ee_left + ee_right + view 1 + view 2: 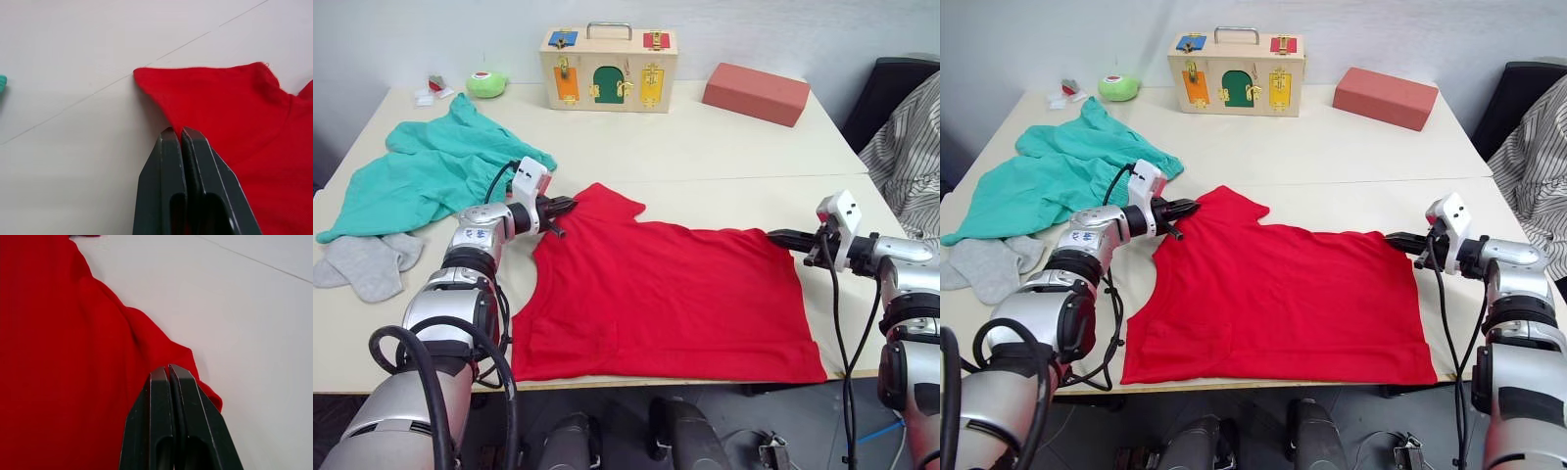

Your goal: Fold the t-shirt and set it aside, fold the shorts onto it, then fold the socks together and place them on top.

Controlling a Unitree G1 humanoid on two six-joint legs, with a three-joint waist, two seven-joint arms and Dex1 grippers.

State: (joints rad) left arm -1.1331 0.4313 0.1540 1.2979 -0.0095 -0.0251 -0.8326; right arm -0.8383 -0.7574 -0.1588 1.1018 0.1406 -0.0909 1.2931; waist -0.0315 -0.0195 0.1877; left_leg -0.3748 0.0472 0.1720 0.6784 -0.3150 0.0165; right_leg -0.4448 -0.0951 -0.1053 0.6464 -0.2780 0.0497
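t-shirt: soft, light, limp | left gripper pinching its sleeve edge | right gripper pinching the far hem corner

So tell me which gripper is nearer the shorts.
Left. The left gripper pinches the t-shirt beside the shorts; the right gripper grips its far edge.
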